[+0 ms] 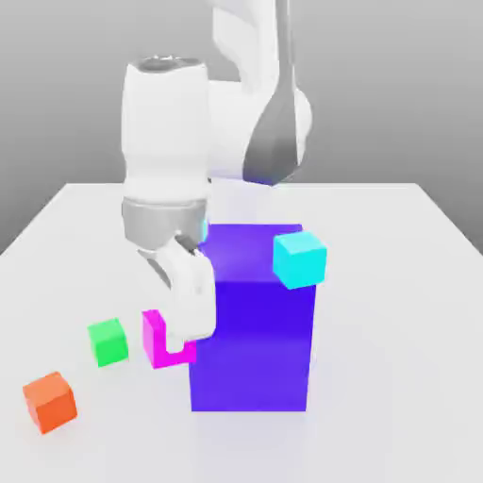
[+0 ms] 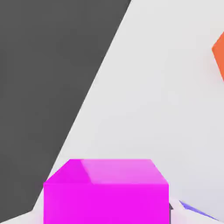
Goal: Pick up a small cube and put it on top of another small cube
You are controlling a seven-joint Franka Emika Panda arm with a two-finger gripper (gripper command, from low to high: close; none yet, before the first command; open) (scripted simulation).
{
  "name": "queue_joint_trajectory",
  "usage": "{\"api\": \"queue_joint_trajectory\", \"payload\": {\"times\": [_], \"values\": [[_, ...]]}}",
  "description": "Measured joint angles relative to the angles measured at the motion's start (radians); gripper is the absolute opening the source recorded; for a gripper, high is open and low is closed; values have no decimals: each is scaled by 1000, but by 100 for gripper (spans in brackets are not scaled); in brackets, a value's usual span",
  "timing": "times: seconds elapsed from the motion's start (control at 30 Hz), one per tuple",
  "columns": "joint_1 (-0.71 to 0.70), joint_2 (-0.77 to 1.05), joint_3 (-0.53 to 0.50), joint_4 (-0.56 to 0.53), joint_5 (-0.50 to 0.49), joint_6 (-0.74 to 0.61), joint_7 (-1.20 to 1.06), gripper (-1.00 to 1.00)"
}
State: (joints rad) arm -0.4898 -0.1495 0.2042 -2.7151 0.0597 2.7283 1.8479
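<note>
The small cube (image 1: pixel 156 338), bright magenta, sits low over the white table (image 1: pixel 396 377) right beside the big purple block (image 1: pixel 255 330), on the exterior view's left of it. My gripper (image 1: pixel 186 325) comes down from above and is shut on this small cube, one white finger covering part of its front. The hand view has the same small cube (image 2: pixel 105 192) close up between my fingers. Whether it touches the table I cannot tell.
A cyan cube (image 1: pixel 300 259) is at the purple block's upper right edge. A green cube (image 1: pixel 108 341) lies just left of the small cube, and an orange cube (image 1: pixel 50 402) sits nearer the front left. The orange cube (image 2: pixel 218 54) also appears in the hand view.
</note>
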Motion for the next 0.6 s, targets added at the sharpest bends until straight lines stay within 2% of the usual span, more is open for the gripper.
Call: {"api": "queue_joint_trajectory", "payload": {"times": [0.17, 0.27, 0.47, 0.5, 0.6], "values": [[-135, -63, -66, -102, 23, -17, 213, -100], [-242, -69, -94, -176, 1, -15, 358, -100], [-313, 128, -112, -201, -60, 169, 464, -100], [-315, 163, -115, -200, -72, 203, 472, 100], [-320, 163, -115, -200, -72, 203, 472, 100]]}}
